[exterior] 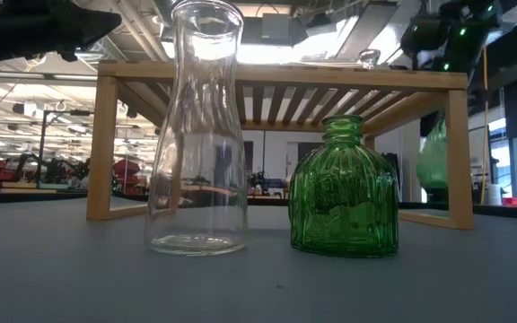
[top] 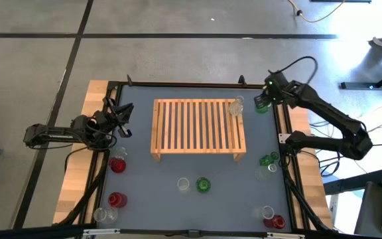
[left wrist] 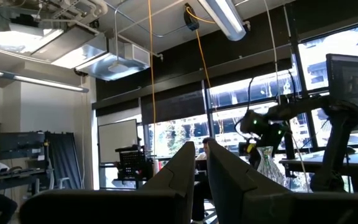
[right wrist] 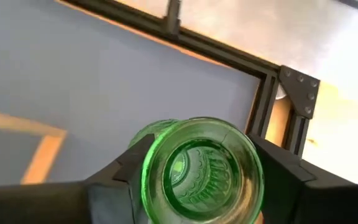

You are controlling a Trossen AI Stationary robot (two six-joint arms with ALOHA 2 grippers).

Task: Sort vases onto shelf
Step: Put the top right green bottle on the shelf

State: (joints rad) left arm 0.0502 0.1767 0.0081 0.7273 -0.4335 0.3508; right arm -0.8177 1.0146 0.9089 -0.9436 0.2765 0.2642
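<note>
The shelf, a light wooden slatted rack, stands mid-table, with one clear vase upright on its far right corner. My right gripper hovers just right of that corner, shut on a green vase. My left gripper waits shut at the table's left side, pointing up into the room. Other vases stand on their bases on the mat: red ones at the left, a clear one beside a green one near the front, and more at the right. My right gripper pinches the green vase at its mouth, one finger on each outer side of the round rim. The fingers slant down from above. The vase hangs upright below them; its base is hidden by its own body.
A green vase and a clear one stand right of the shelf's near corner. A clear vase and a red one sit at the near right, a clear one at the near left. A black frame edges the mat.
</note>
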